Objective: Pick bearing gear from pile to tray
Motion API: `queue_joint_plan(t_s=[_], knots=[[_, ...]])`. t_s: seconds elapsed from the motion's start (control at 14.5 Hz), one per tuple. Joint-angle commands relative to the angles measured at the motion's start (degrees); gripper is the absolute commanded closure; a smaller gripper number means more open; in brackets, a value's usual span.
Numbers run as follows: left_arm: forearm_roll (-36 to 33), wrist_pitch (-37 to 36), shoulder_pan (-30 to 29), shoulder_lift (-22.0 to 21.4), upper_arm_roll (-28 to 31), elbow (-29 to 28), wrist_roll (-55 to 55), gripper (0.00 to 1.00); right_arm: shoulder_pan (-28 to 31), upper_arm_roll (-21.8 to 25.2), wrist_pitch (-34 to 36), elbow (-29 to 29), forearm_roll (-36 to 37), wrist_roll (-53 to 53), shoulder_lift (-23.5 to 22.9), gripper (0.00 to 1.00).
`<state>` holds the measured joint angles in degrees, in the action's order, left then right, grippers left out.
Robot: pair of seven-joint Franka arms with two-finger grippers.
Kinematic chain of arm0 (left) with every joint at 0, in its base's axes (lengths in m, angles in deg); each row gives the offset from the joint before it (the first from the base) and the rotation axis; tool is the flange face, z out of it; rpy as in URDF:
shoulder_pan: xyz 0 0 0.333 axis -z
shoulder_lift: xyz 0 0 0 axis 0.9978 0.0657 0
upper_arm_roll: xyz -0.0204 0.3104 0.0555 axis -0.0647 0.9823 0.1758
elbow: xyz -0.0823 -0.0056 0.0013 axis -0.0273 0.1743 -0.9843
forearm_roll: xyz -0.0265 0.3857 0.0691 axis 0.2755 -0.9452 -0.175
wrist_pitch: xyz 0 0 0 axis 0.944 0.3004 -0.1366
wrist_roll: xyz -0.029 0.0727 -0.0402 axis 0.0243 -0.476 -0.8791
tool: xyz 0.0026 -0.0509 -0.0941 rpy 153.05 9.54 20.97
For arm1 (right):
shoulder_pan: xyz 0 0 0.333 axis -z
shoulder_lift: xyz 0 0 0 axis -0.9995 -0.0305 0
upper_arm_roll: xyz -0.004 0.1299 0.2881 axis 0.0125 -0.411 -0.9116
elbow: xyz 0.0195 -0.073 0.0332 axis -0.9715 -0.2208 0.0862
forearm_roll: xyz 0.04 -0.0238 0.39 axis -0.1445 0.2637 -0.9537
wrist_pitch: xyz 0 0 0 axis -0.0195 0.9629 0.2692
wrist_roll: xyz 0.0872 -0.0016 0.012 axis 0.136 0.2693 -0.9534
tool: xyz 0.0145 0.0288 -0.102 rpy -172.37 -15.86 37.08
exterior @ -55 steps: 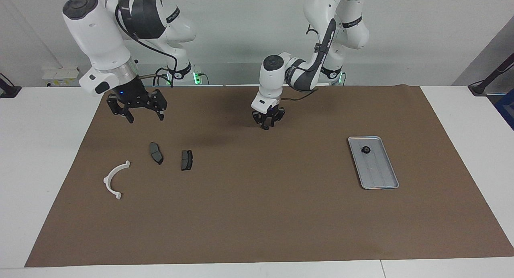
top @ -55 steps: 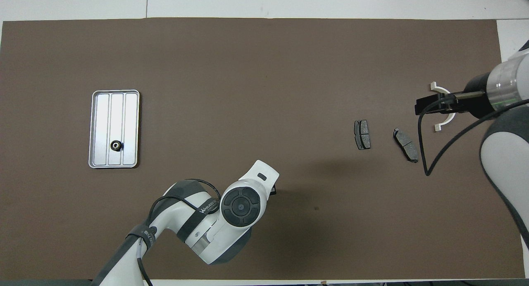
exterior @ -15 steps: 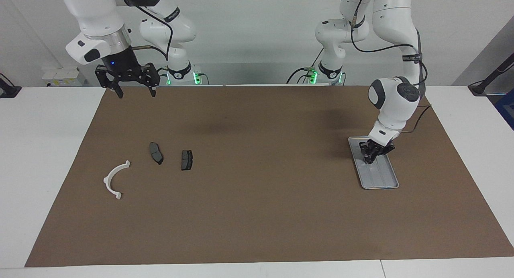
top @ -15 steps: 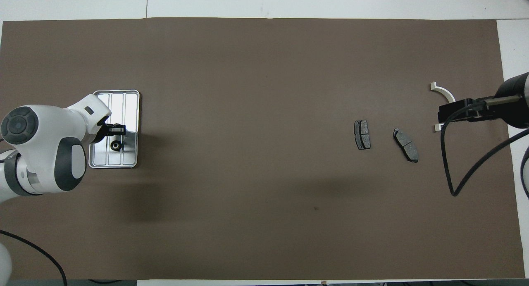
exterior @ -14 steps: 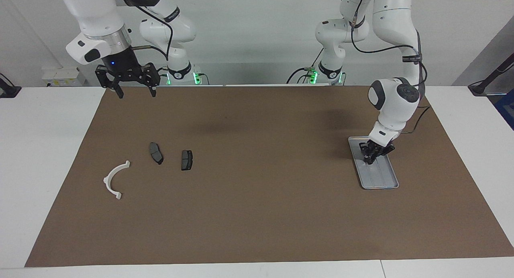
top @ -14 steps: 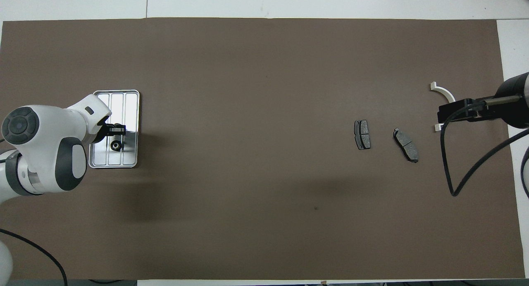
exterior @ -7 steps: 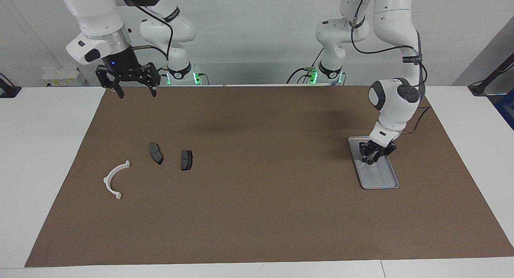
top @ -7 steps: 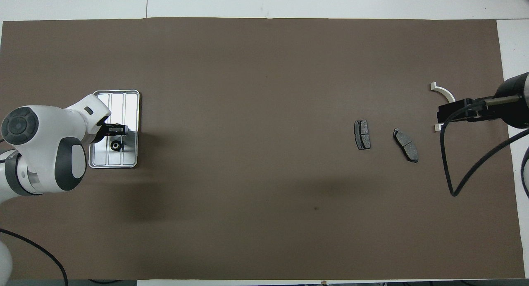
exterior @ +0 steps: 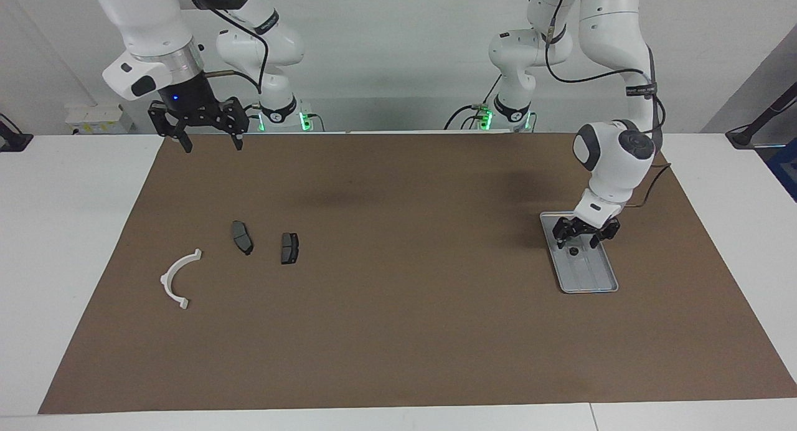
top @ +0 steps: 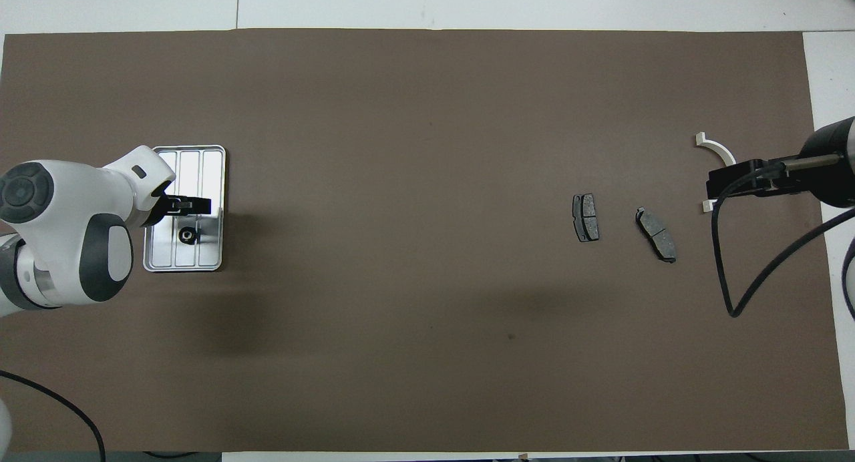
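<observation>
Matt brown paper-like mat, shiny ribbed metal tray, smooth white plastic bracket, dull grey pads

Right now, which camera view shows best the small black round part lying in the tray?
The facing view shows it best: the small black part lies clear in the tray, just below the left gripper. In the overhead view, only one black part shows in the tray, beside the gripper.

Bearing gears in tray

Silver ribbed tray, blk gear, brown mat.
</observation>
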<state>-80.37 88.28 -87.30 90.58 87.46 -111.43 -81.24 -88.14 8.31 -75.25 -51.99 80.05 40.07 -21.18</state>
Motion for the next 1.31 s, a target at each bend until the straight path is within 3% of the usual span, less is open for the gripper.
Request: queue_joint_plan(t_s=[0.0, 0.34, 0.48, 0.62, 0.76, 1.03, 1.24], knots=[[1.1, -7.6, -0.1, -5.2, -0.3, 2.2, 0.7, 0.06, 0.3, -0.3, -0.7, 0.1, -1.0, 1.0, -0.2, 0.00], [1.1, -18.7, -0.5, -19.1, -0.4, 2.3, -5.0, 0.03, 0.3, -0.3, -0.7, 0.2, -1.0, 1.0, -0.5, 0.00], [1.1, -27.6, -0.5, -23.0, -0.4, 6.6, -8.5, 0.03, 0.3, -0.3, -0.6, 0.2, -0.9, 1.0, -0.9, 0.00], [1.1, -38.1, -0.5, -23.1, -0.5, 13.6, -9.0, 0.03, 0.3, -0.3, -0.6, 0.2, -0.9, 1.0, -1.5, 0.00], [1.2, -43.0, -0.5, -22.3, -0.6, 18.4, -9.1, 0.00, 0.5, -0.4, -0.4, 0.4, -0.9, 1.0, -1.4, 0.00], [3.1, -44.1, -0.7, -20.2, -0.5, 21.6, -9.6, 0.00, 0.4, -0.3, -0.4, 0.4, -0.9, 1.0, -0.8, 0.00], [2.8, -46.8, 0.0, -15.2, -0.5, 26.9, -9.6, 0.00, 0.4, -0.3, -0.4, 0.4, -0.9, 1.0, -0.8, 0.00]])
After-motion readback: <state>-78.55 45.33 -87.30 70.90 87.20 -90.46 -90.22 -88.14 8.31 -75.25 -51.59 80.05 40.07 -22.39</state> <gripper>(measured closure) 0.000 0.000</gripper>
